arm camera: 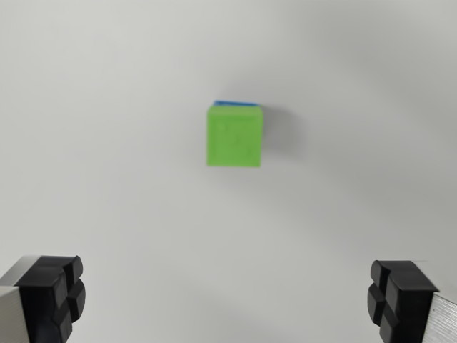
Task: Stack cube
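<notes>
Here green cube (235,136) sits atop blue cube (234,103), gripper (227,300) wide apart

You see plain white tabletop (107,179) filling whole frame; soft grey shadow (280,132) right of centre, slightly above.

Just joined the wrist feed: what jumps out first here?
A bright green cube sits just above the middle of the view on a plain white surface, with a thin blue edge peeking out along its top side, seemingly another cube beneath it. At the bottom corners the end effector has its black fingertips spread wide, holding nothing.
</notes>
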Motion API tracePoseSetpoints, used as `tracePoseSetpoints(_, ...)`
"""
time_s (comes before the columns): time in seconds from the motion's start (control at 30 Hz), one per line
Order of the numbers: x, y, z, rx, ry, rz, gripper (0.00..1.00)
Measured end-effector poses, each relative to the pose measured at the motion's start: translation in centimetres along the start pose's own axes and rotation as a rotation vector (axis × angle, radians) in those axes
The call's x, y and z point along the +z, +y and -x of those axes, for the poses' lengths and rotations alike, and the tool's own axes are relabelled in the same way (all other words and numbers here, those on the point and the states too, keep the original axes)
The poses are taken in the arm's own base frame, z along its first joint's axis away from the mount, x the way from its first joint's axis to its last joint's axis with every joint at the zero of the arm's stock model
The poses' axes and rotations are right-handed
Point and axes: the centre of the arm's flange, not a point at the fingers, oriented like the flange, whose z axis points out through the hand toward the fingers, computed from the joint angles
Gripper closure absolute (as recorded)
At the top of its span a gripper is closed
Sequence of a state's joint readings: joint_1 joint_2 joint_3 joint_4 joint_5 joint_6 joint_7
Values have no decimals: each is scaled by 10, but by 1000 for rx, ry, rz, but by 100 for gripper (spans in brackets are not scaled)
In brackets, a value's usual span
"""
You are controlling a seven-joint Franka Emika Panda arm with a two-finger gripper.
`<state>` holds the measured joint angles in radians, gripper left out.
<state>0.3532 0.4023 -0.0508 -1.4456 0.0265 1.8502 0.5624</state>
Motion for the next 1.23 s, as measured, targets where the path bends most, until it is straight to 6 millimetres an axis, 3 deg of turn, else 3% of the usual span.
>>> tracePoseSetpoints(1.23, -7, 0, 0, 0, 0, 0, 0)
